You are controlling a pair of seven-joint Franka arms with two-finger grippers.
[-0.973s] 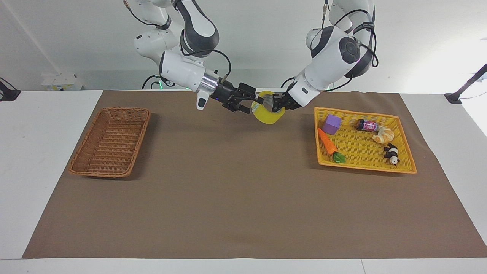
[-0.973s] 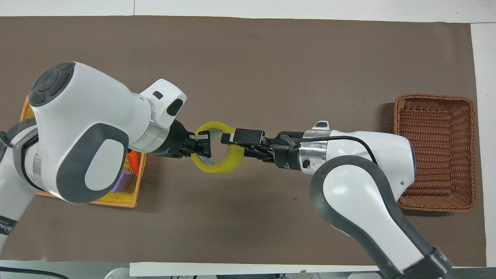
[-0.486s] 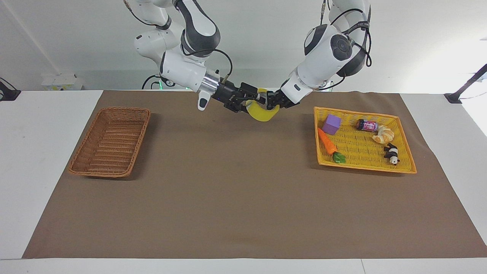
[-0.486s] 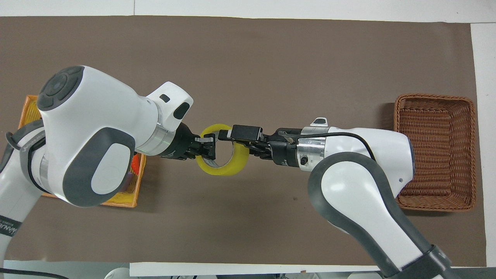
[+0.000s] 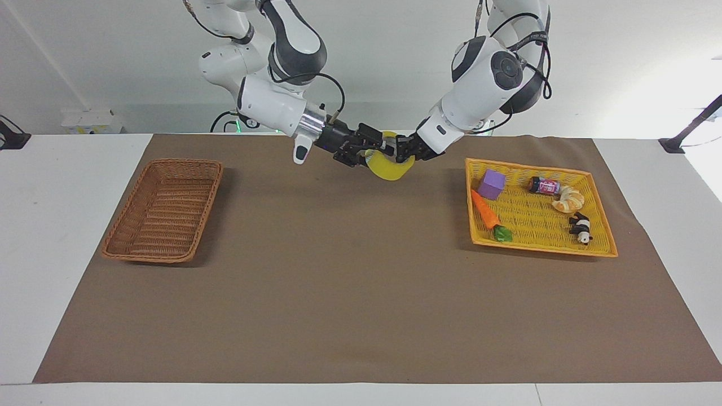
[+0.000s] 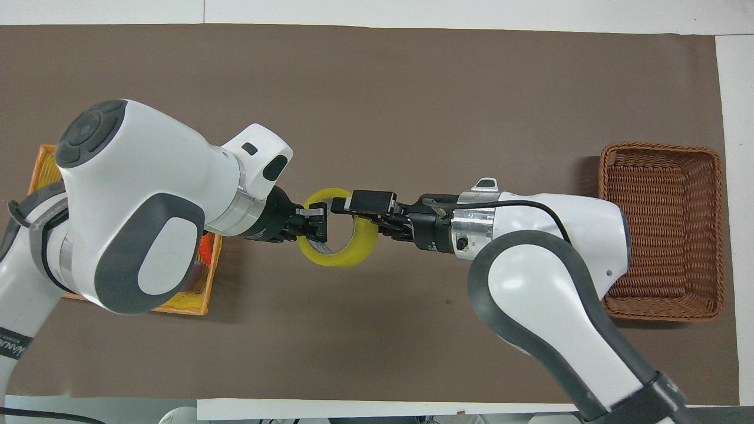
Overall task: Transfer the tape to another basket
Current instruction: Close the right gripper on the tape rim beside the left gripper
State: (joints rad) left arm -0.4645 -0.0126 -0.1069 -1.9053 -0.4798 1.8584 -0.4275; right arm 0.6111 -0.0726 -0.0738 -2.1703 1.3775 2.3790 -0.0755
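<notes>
A bare stretch of the brown mat (image 5: 361,316) is filling the bottom of the facing view. At mid-height the brown wicker basket (image 5: 183,162) is sitting toward the right arm's end of the table, with nothing in it. The yellow tray (image 5: 541,251) is lying toward the left arm's end, carrying a purple cube (image 5: 492,183), a toy carrot (image 5: 485,210), a small can (image 5: 542,185), a croissant (image 5: 568,198) and a panda figure (image 5: 580,227).

In the upper centre of the frame both arms are meeting in the air over the mat, between the two containers. The tape (image 5: 389,169) is hanging there, well clear of the basket. The left gripper (image 5: 399,151) is pinching the roll's rim with its fingers clamped tight on it. The right gripper (image 5: 369,151) is reaching onto the rim across the ring from it — whether it is gripping yet, I cannot tell.
</notes>
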